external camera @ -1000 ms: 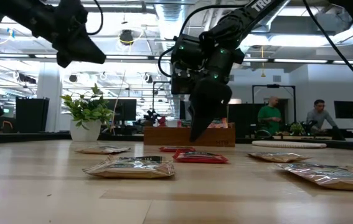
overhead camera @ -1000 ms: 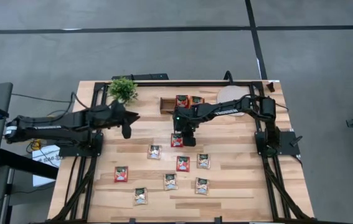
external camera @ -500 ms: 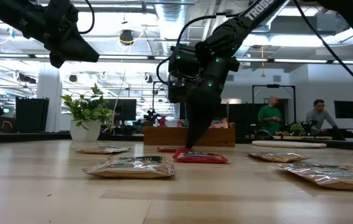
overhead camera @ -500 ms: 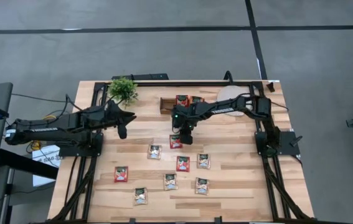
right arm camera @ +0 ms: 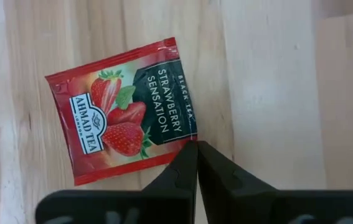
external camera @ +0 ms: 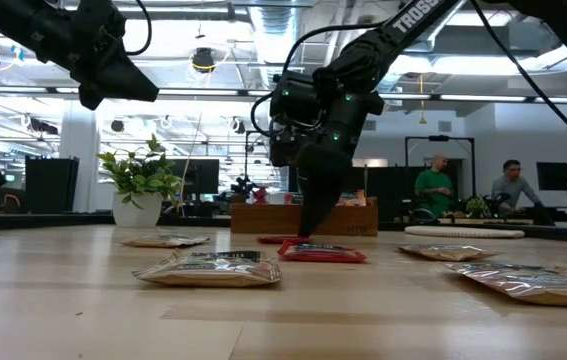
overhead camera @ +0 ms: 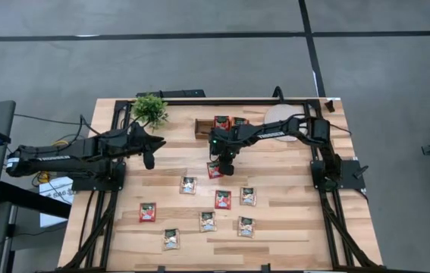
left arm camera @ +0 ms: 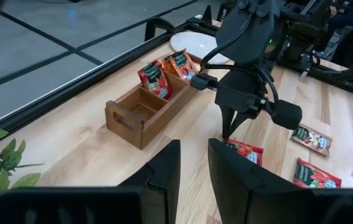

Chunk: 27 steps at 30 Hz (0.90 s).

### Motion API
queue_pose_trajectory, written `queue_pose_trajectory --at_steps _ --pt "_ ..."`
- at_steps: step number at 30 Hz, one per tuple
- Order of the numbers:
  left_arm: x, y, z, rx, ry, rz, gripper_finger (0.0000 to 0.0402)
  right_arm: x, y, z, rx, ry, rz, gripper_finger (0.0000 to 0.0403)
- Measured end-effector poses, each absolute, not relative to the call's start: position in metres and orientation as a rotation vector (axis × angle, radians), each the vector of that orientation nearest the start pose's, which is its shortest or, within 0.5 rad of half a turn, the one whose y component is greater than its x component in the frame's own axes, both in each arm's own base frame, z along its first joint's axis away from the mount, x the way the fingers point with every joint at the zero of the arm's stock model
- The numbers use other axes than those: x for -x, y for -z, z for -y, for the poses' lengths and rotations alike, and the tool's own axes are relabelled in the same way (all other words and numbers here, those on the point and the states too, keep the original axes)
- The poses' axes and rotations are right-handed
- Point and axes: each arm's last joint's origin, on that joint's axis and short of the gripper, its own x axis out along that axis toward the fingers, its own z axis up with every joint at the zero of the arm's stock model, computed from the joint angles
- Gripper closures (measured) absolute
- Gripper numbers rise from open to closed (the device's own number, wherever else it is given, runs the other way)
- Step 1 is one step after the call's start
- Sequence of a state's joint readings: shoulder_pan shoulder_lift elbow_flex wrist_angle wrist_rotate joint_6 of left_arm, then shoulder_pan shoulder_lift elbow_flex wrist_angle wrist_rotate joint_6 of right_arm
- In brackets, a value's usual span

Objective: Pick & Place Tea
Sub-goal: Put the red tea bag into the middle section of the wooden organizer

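The dark right arm reaches over the table's middle, its two-finger right gripper (right arm camera: 196, 147) pointing down, fingers pressed together. The dark left arm waits raised, left gripper (left arm camera: 192, 163) slightly parted.

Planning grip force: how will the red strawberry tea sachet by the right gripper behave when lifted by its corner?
The strawberry tea sachet lies flat and thin, so probably light and floppy, drooping from a corner grip. Its glossy foil looks slippery. The right gripper, shut at its edge, may slide off.
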State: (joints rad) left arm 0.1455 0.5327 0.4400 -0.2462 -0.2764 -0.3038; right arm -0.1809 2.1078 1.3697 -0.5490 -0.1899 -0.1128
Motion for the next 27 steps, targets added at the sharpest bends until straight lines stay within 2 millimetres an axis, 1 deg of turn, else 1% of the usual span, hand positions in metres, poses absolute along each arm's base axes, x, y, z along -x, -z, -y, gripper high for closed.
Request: queue_pose_trajectory --at_steps 5,9,14,15,17,19,22,25,27 --pt "-0.13 -0.243 -0.027 0.274 -0.466 -0.274 0.0328 -0.397 -0.117 0.069 -0.119 -0.027 -1.277 0.0402" --pt "-0.13 -0.243 -0.027 0.274 -0.467 -0.274 0.0328 -0.395 -0.122 0.07 -0.142 -0.01 -1.277 0.0402" --pt "-0.13 -0.243 -0.027 0.275 -0.466 -0.273 0.0328 -0.391 -0.141 0.07 -0.137 0.001 -1.3 0.0403" --pt "-0.13 -0.243 -0.027 0.275 -0.466 -0.273 0.0328 -0.393 -0.147 0.07 -0.133 0.002 -1.286 0.0403" --pt "-0.13 -0.243 -0.027 0.277 -0.467 -0.271 0.0328 -0.395 -0.169 0.071 -0.12 0.008 -1.231 0.0403" --pt "-0.13 -0.243 -0.027 0.278 -0.467 -0.27 0.0328 -0.393 -0.188 0.072 -0.114 0.01 -1.199 0.0403" --pt "-0.13 -0.244 -0.027 0.279 -0.466 -0.263 0.0328 -0.391 -0.208 0.076 -0.106 0.023 -1.145 0.0403" --pt "-0.13 -0.244 -0.027 0.279 -0.466 -0.263 0.0328 -0.385 -0.232 0.085 -0.073 0.078 -1.078 0.0403" --pt "-0.13 -0.244 -0.027 0.279 -0.466 -0.263 0.0328 -0.38 -0.242 0.095 -0.06 0.128 -1.053 0.0403"
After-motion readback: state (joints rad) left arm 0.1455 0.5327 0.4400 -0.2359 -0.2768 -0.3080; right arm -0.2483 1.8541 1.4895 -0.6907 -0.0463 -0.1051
